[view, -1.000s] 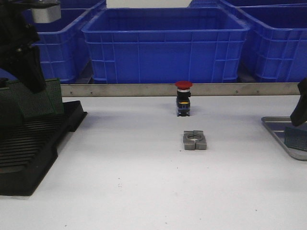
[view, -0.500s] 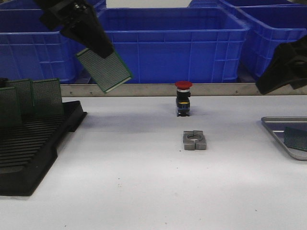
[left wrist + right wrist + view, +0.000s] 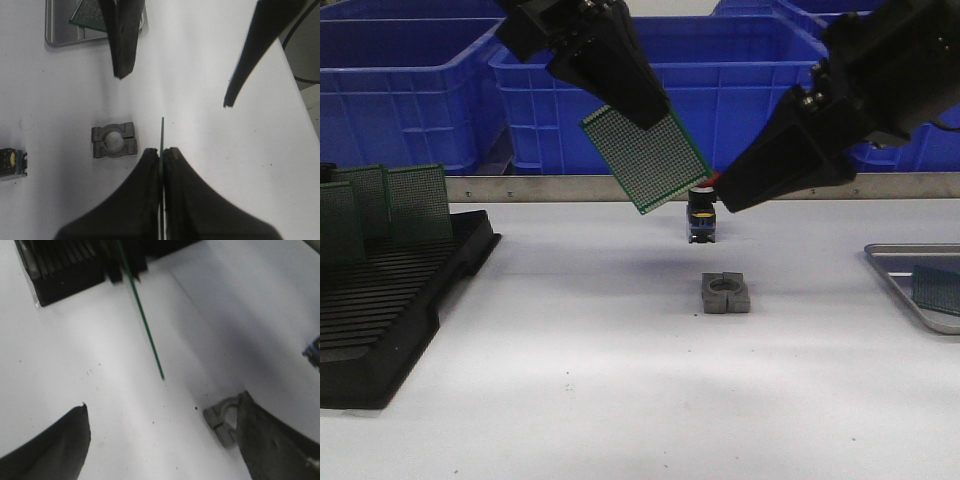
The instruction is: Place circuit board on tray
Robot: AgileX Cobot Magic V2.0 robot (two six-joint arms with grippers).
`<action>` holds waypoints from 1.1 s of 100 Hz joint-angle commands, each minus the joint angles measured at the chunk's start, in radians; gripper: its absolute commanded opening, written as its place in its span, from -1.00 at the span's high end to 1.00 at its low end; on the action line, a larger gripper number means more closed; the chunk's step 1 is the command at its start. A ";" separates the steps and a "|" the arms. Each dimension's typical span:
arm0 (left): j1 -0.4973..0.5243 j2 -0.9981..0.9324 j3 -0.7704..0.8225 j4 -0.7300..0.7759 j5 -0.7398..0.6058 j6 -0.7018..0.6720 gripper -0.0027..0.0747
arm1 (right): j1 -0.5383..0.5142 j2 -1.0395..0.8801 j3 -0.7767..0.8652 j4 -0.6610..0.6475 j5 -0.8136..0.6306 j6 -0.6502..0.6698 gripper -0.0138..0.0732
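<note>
While the left pincer [image 3: 638,112] hangs high over the middle of the counter [image 3: 620,400], it pinches a green perforated circuit board [image 3: 645,158] by its upper edge, the board tilted and well clear of the surface. The left wrist view shows that board edge-on, clamped tight between the two fingers. Facing it from the right, the right pincer [image 3: 725,198] reaches in with its fingers spread wide and nothing between them; its tips sit just beside the board's lower right corner, apart from it as far as I can tell. This looks like a handover in mid-air. The metal tray [image 3: 895,262] waits at the far right edge of the counter, already holding another green board [image 3: 935,288], well apart from the carried one. Below the two arms lie a grey split clamp block [image 3: 726,293] and, farther back, a red-capped push button [image 3: 701,215]. On the left, the black slotted rack [image 3: 390,300] keeps more boards upright. Next, the right fingers need to straddle the thin board squarely and close before the left lets go; a skewed bite could drop it.
</note>
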State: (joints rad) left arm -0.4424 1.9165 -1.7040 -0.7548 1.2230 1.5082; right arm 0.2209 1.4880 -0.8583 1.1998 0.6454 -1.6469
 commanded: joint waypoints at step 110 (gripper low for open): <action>-0.013 -0.060 -0.032 -0.082 0.040 -0.012 0.39 | 0.046 0.093 -0.031 0.471 0.090 -0.375 0.84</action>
State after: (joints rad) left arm -0.4461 1.9165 -1.7040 -0.7682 1.2221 1.5082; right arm 0.2736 1.6166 -0.8590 1.6086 0.7171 -2.0311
